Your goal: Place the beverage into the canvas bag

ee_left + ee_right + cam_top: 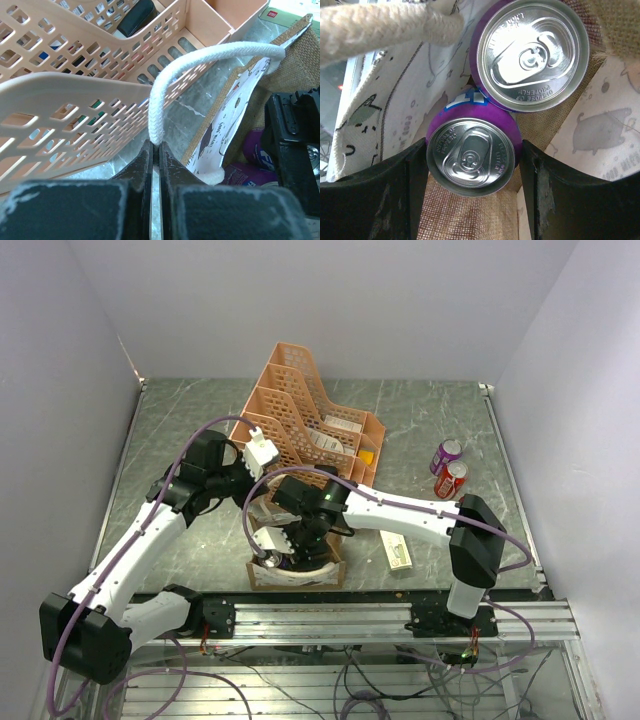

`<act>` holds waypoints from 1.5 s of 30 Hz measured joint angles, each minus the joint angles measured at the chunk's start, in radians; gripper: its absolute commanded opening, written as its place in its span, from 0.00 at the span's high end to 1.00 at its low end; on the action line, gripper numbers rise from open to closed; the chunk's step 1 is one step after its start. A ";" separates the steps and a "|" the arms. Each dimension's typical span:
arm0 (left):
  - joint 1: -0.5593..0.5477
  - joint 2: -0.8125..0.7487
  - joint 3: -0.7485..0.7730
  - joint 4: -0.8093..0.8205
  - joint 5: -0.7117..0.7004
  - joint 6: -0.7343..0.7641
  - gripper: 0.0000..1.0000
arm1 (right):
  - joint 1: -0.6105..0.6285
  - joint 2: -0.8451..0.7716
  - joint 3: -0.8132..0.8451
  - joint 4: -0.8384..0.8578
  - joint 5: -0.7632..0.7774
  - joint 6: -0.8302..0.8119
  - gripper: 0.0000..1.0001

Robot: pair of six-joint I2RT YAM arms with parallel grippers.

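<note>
The tan canvas bag (297,575) stands at the near table edge. My left gripper (155,145) is shut on its cream handle (200,57) and holds the bag's mouth open. My right gripper (474,170) reaches down inside the bag (470,215), its fingers against both sides of an upright purple beverage can (472,156). A second purple can (532,55) stands in the bag, touching the held one. In the top view the right gripper (290,545) hides the bag's inside. A purple can (252,150) shows in the bag in the left wrist view.
The peach lattice organizer (300,410) stands just behind the bag and close to my left gripper (266,468). A purple can (446,455) and a red can (451,480) stand at the right. A white box (399,552) lies right of the bag.
</note>
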 measured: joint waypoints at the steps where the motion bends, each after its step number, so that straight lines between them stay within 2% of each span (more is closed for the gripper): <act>1: 0.000 0.000 0.000 0.000 0.000 0.000 0.93 | 0.000 0.000 -0.002 0.003 0.000 0.000 0.88; 4: 0.000 0.000 0.000 0.000 0.000 0.000 0.93 | 0.000 -0.001 -0.005 0.008 0.000 0.000 0.82; 10: 0.000 0.000 0.000 0.000 0.000 0.000 0.93 | 0.000 -0.003 -0.010 0.013 0.000 0.000 0.58; 16: 0.000 -0.001 0.000 0.000 0.000 0.001 0.93 | 0.000 -0.005 -0.009 0.012 0.004 0.006 0.37; 21: 0.000 -0.007 -0.002 0.000 0.000 0.001 0.93 | 0.001 -0.006 -0.009 0.012 0.011 0.012 0.26; 27: 0.000 -0.012 -0.003 0.001 0.000 0.001 0.93 | 0.009 -0.006 -0.013 0.024 0.016 0.016 0.20; 45: 0.000 -0.012 -0.003 0.001 0.000 0.001 0.93 | 0.011 -0.062 -0.026 0.062 0.064 0.033 0.13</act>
